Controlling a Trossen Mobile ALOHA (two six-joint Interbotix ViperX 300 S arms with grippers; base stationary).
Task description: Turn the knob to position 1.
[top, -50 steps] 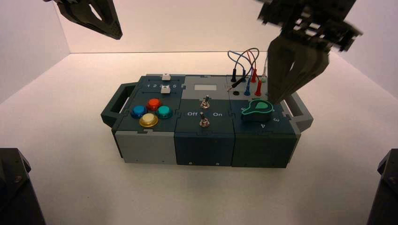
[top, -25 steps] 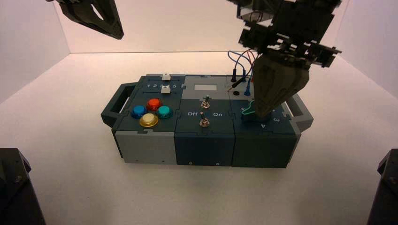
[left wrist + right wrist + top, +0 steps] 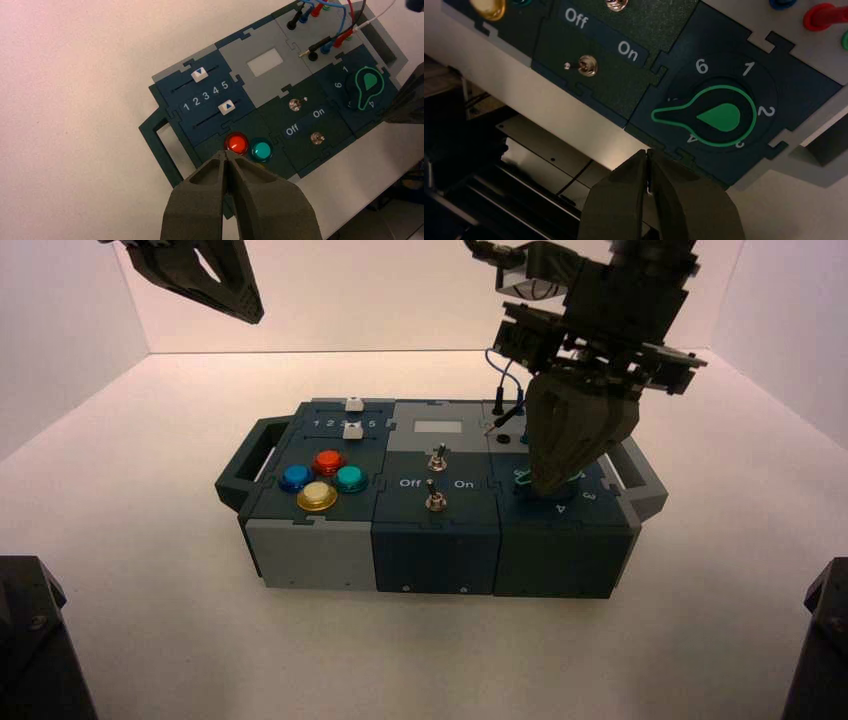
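Note:
The knob [image 3: 719, 117] is a green-rimmed teardrop on the right end of the box [image 3: 435, 545]. Its pointed tip lies between the numerals 6 and 4, away from the 1 [image 3: 749, 68]. My right gripper [image 3: 646, 152] is shut with nothing in it. Its tips hover just off the box's front edge beside the knob, apart from it. In the high view the right gripper [image 3: 547, 488] stands over the knob and hides most of it. The left wrist view shows the knob [image 3: 367, 86] from afar. My left gripper [image 3: 226, 154] is shut and parked high above the box's left side.
Two toggle switches [image 3: 436, 458] with Off and On lettering sit mid-box. Coloured push buttons [image 3: 322, 480] and two white sliders [image 3: 199, 75] fill the left part. Plugged wires [image 3: 510, 390] rise behind the knob. Handles [image 3: 245, 465] stick out at both ends.
My right gripper has swung left and down, from the right of the knob to over it, hiding it in the high view. The left arm has not moved.

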